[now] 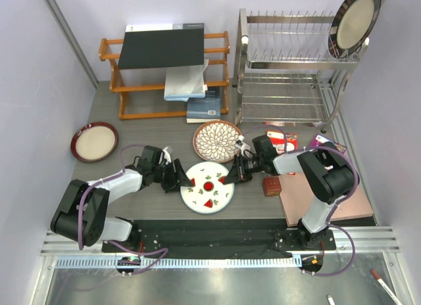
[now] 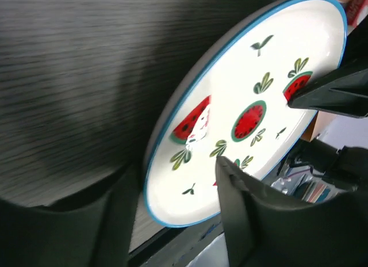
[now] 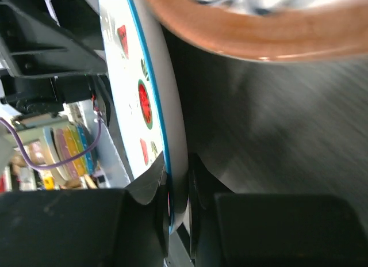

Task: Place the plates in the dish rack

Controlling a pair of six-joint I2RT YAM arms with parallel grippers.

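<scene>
The right tool [image 1: 227,177] is clamped tight on the right rim of the watermelon plate [image 1: 208,187]; its wrist view shows a finger on each face of that rim [image 3: 178,180]. The left tool [image 1: 183,180] meets the plate's left rim with its jaws partly spread, one finger over the white face and the other outside the blue edge [image 2: 172,180]. The round plate has no long axis; it sits between the two tools at the near middle of the bench [image 1: 151,124], picture side up, and I cannot tell whether it rests flat or is raised. Just right of it is a small brown cube [image 1: 272,185], and beyond that a red card [image 1: 283,139] whose print is too small to read. The petal-pattern plate [image 1: 217,140] lies flat just beyond, the maroon-rimmed cream plate [image 1: 94,140] flat at the far left. The dish rack [image 1: 289,75] stands far right, a dark-rimmed plate [image 1: 355,22] on edge at its top right end, leaning, face toward the left. An orange wooden shelf [image 1: 164,75] stands just left of it; the labels there are illegible
</scene>
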